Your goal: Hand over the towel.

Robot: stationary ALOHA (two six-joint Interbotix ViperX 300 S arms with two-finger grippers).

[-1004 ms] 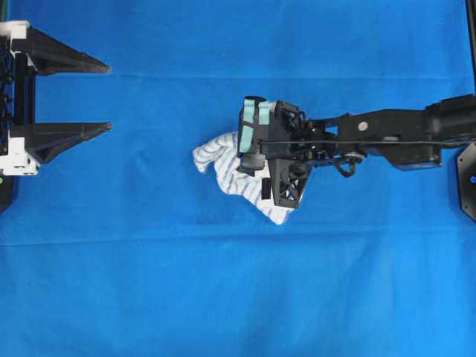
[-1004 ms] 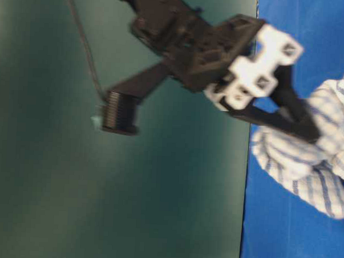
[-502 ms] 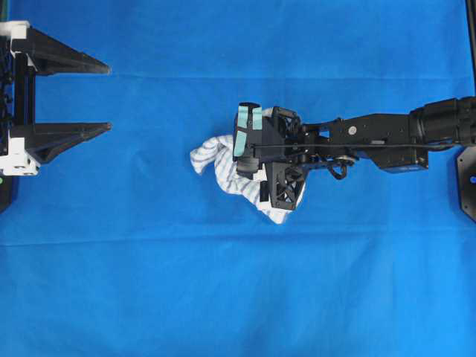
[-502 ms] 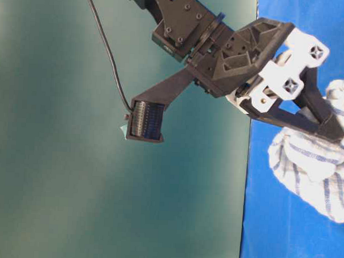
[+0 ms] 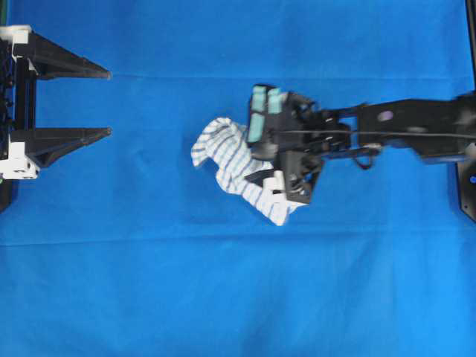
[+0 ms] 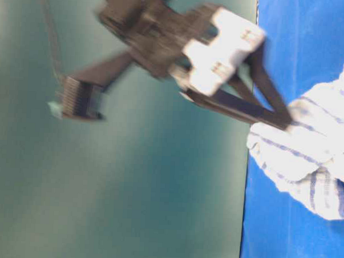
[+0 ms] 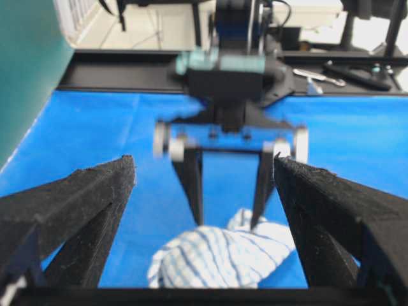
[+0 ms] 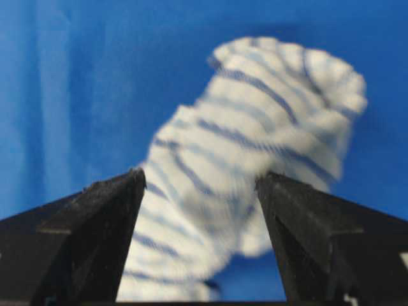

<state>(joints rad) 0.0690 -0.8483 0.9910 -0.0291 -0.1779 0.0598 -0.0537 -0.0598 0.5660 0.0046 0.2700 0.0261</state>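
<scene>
The towel [image 5: 234,167] is seen crumpled in a loose heap near the middle of the blue table cover [image 5: 223,297], white with thin blue and grey stripes. In the overhead view its left part is bunched and its right end trails toward the near edge, partly hidden under the right claw [image 5: 271,175].

The right claw is reached in from the right of the overhead view and is set over the right portion of the towel. In the right wrist view its two black fingers [image 8: 95,236] are seen spread apart, with the towel [image 8: 255,159] lying between and beyond them. In the left wrist view the same claw [image 7: 228,210] is shown pointing down with a clear gap between its fingers, the tips at the top of the cloth heap [image 7: 223,258]. Whether the tips are touching the cloth cannot be told, since the pictures are blurred there. Nothing is seen pinched between the fingers.

The left claw [image 5: 104,103] is held at the far left of the overhead view, well apart from the towel, fingers parted wide and pointed toward it. Nothing is held in it.

In the table-level view the right claw [image 6: 275,113] is blurred, and one finger tip is seen at the edge of the towel [image 6: 308,158].
</scene>
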